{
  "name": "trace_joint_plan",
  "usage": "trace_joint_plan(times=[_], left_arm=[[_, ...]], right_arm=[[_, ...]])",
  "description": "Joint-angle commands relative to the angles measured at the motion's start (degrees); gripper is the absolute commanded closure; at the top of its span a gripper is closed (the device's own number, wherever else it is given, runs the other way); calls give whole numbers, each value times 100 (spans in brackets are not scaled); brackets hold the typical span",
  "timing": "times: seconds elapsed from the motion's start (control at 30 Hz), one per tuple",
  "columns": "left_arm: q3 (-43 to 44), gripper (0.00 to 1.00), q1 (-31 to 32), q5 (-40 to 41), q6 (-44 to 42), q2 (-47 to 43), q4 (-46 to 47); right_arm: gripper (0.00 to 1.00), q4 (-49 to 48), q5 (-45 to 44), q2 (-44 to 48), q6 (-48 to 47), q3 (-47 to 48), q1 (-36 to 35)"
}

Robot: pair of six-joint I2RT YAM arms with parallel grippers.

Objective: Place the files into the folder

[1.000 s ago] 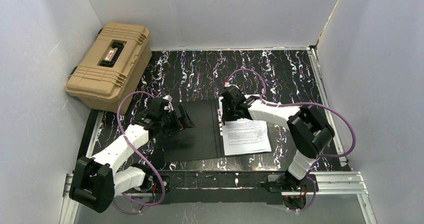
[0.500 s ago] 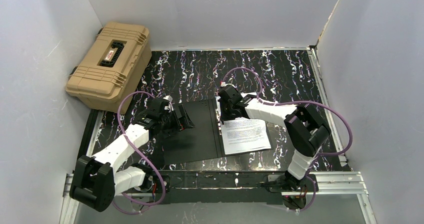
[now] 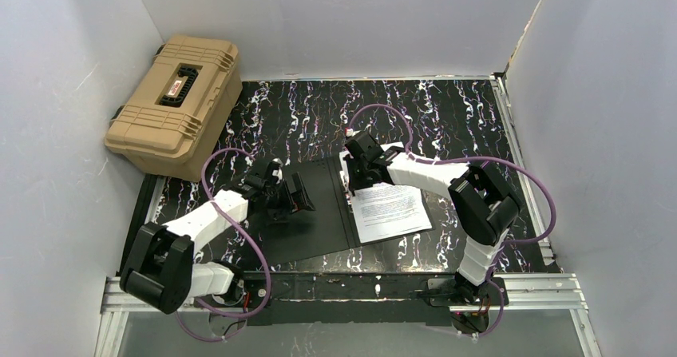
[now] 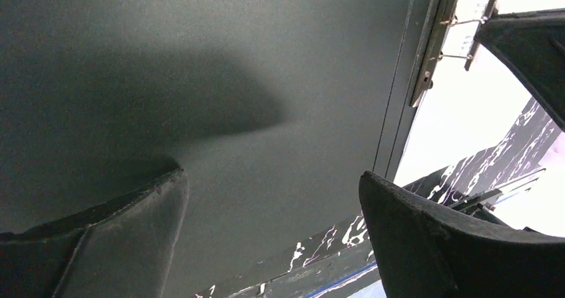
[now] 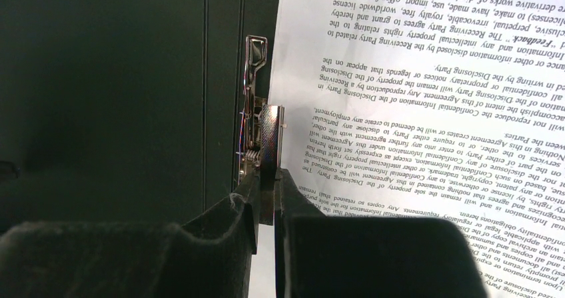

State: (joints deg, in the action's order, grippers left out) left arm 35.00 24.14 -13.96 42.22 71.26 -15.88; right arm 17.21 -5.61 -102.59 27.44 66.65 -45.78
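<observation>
The files lay in the open folder; clamping and closing seemed left. The right claw pinched the clip; the left claw gaped, empty.

The left arm reaches forward and inward from its base with the forearm held low. The left gripper points right, its jaws spread wide with nothing between them. The right arm folds at a raised elbow and stretches left, the wrist tipped downward. The right gripper has its jaws nearly together, pinching a thin metal tab.
</observation>
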Motion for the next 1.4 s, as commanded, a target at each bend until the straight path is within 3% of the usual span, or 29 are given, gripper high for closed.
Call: trace_joint_plan(times=[0.0, 0.33, 1.17, 1.3, 1.37], left_arm=[[-20, 2, 23, 19, 147, 278, 204], [-269, 3, 24, -15, 483, 707, 618], [-388, 3, 21, 143, 636, 654, 627], [-380, 3, 23, 134, 639, 660, 630], [-384, 3, 22, 133, 639, 661, 619]], right_arm=[[99, 22, 255, -43, -66, 81, -40], [99, 2, 244, 39, -33, -90, -139], [99, 102, -8, 175, 70, -376, -407], [92, 71, -35, 190, 101, -394, -406], [84, 63, -58, 189, 124, -392, -411]])
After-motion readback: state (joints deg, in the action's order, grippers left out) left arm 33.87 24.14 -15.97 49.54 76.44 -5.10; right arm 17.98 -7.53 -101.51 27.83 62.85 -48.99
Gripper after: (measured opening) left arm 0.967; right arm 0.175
